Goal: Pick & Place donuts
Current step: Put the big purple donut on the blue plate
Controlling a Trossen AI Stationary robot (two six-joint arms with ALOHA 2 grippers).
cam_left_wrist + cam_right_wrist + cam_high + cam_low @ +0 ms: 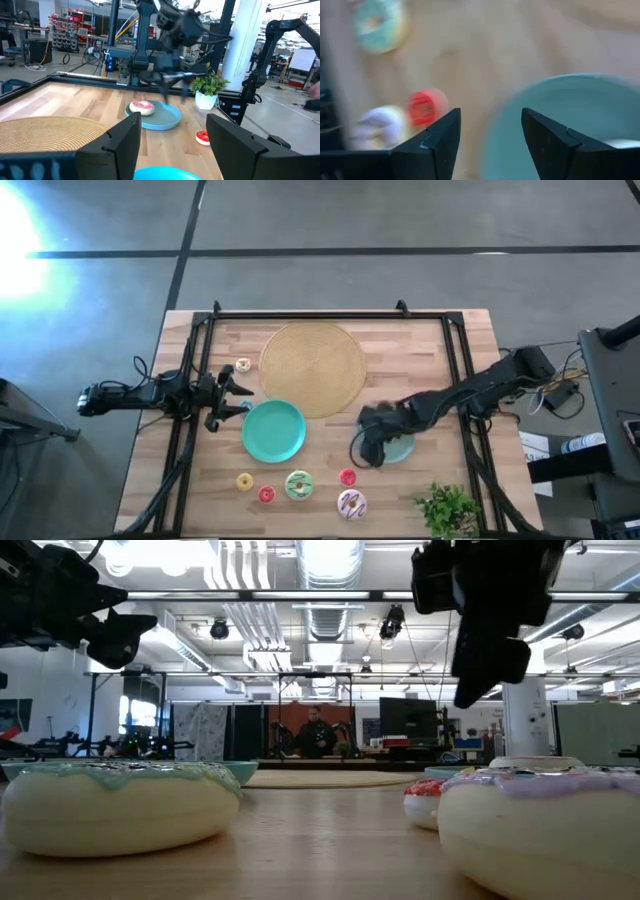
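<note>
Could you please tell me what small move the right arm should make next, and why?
Probably carry the right tool, open and empty, from above the small plate to the red donut beside it and lower over it. A pink-iced donut already lies on that plate, and the red one is the nearest loose one. The left tool waits by the teal plate.

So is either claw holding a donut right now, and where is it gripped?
No. The right claw and the left claw are both open and empty.
</note>
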